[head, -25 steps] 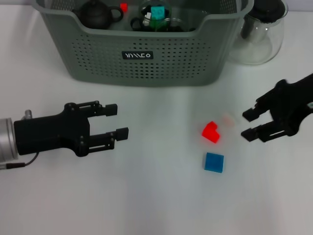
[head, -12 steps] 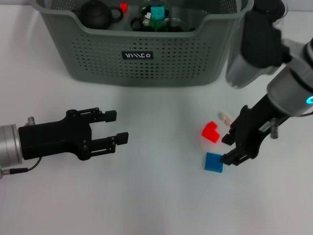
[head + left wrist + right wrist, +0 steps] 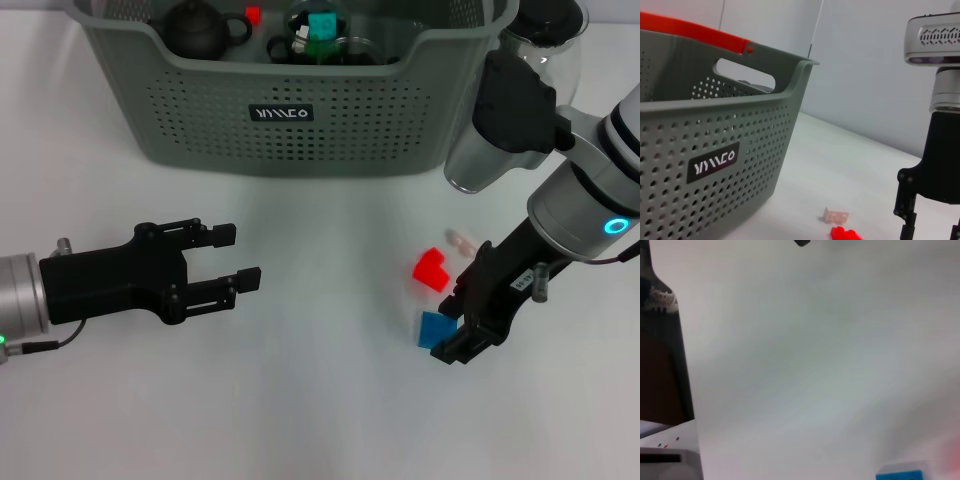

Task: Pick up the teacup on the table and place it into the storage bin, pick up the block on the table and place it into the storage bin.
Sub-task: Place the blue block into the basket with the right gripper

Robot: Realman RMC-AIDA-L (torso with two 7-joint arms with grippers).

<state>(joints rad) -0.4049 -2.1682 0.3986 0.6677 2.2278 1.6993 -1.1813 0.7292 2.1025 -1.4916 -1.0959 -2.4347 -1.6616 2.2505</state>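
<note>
A blue block point(image 3: 432, 328) lies on the white table, and my right gripper point(image 3: 446, 332) is down over it, open, with one finger on each side. The same blue block point(image 3: 900, 474) shows at the edge of the right wrist view. A red block point(image 3: 431, 268) lies just behind it, also seen as the red block point(image 3: 845, 233). The storage bin point(image 3: 200, 120), grey-green and perforated, stands at the back; the storage bin point(image 3: 715, 150) fills the left half of the left wrist view. My left gripper point(image 3: 238, 255) hovers open and empty at the left. No teacup shows on the table.
A small pinkish translucent piece point(image 3: 460, 240) lies beside the red block. A glass pitcher point(image 3: 540, 70) stands right of the bin, partly behind my right arm point(image 3: 940, 165). In the bin are a dark teapot point(image 3: 195, 28), a small red block point(image 3: 252, 14) and a teal block point(image 3: 322, 25).
My right arm swung in from the right and came down until its open fingers straddle the blue block. The left gripper hardly moved.
</note>
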